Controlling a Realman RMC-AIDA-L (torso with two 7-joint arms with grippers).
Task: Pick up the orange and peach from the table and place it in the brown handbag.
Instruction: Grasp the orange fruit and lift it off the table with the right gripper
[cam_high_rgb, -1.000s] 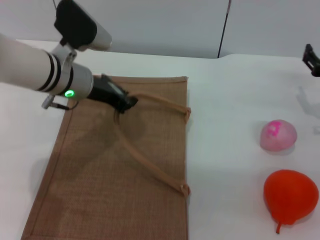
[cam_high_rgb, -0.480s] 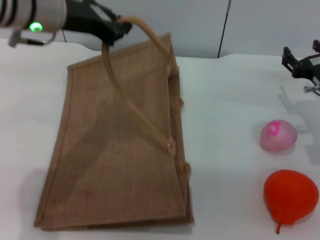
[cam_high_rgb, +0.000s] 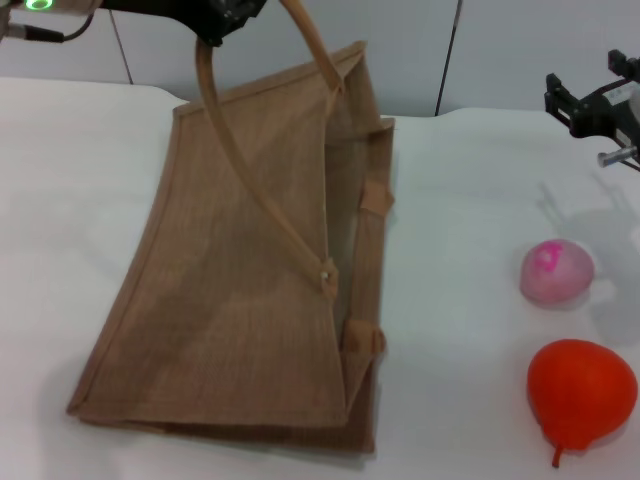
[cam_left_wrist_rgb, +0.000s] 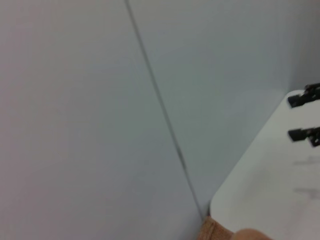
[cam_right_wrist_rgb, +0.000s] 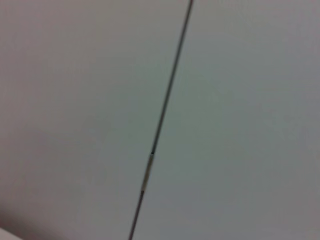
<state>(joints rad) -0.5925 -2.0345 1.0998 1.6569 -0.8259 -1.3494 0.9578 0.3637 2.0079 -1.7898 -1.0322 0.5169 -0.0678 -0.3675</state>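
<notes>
Your table (cam_high_rgb: 470, 200) carries everything. The brown handbag (cam_high_rgb: 250, 290) sits on its left half, its bottom edge on the surface and its top edge hoisted, so the mouth gapes toward the fruit. Your left gripper (cam_high_rgb: 222, 14), at the top of the head view, is clenched on the handle (cam_high_rgb: 250, 180). Risk, as I judge it: the bag is limp, so if that handle slips or you lower it, the mouth folds flat and nothing goes in.

Your right gripper (cam_high_rgb: 590, 100) hovers far right, above the table and well apart from both fruits; fingers parted, empty.

The orange (cam_high_rgb: 580, 390) lies near the front right edge, the peach (cam_high_rgb: 557, 271) just behind it. Both are round; a glancing pinch could send either rolling, the orange off the edge
</notes>
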